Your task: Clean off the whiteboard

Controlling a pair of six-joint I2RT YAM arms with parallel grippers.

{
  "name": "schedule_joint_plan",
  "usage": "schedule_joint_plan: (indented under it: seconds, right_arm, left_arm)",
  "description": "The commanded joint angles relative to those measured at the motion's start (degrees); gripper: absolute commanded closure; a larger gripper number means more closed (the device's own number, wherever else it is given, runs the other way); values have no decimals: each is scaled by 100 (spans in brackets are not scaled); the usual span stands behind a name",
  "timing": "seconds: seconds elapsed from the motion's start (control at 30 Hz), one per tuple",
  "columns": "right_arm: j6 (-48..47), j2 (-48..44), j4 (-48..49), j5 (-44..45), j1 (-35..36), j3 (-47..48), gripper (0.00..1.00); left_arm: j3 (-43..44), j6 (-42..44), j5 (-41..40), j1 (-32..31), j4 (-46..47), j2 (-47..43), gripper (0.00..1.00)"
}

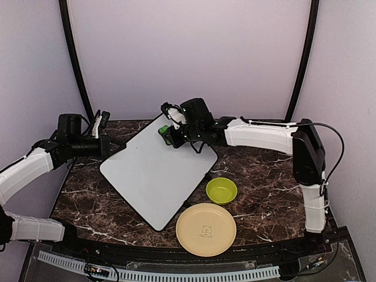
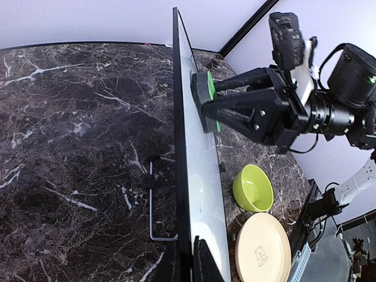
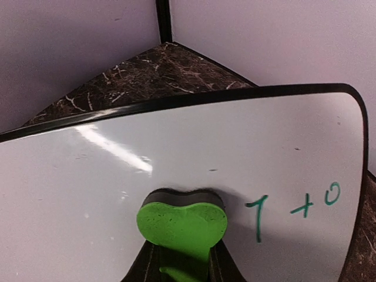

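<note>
- Green eraser (image 3: 182,220), clamped in the jaws of the right gripper (image 3: 183,261), presses the whiteboard (image 3: 88,176) at its upper part.
- Jaws of the left gripper (image 2: 187,261) pinch the board's rim, bottom of frame.
- Board stands tilted mid-table (image 1: 264,194); green marks (image 3: 294,208) at right.

The dark marbled counter (image 1: 258,188) before me carries a round beige plate (image 1: 205,229) near its front edge. Just behind the plate sits a lime-green bowl (image 1: 221,191). Left of the plate, the whiteboard (image 1: 155,170) leans tilted on a wire stand (image 2: 154,205), with one corner near the plate.
</note>
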Motion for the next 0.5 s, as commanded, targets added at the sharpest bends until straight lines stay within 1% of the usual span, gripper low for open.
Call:
schedule_joint_plan:
  seconds: [0.0, 0.1, 0.17, 0.33, 0.47]
  right_arm:
    - [-203, 367, -277, -173, 640, 155, 100]
    - [-245, 411, -273, -128, 721, 188, 100]
    - [-265, 464, -298, -32, 644, 223, 100]
    - [50, 650, -389, -101, 35, 326, 100]
    - [81, 720, -422, -32, -314, 317, 100]
  left_arm:
    - [29, 622, 730, -272, 11, -3, 100]
    - [19, 618, 737, -272, 14, -11, 100]
    - [17, 617, 734, -276, 5, -19, 100]
    - [14, 625, 734, -272, -14, -38, 100]
    - [15, 642, 708, -272, -15, -47, 100]
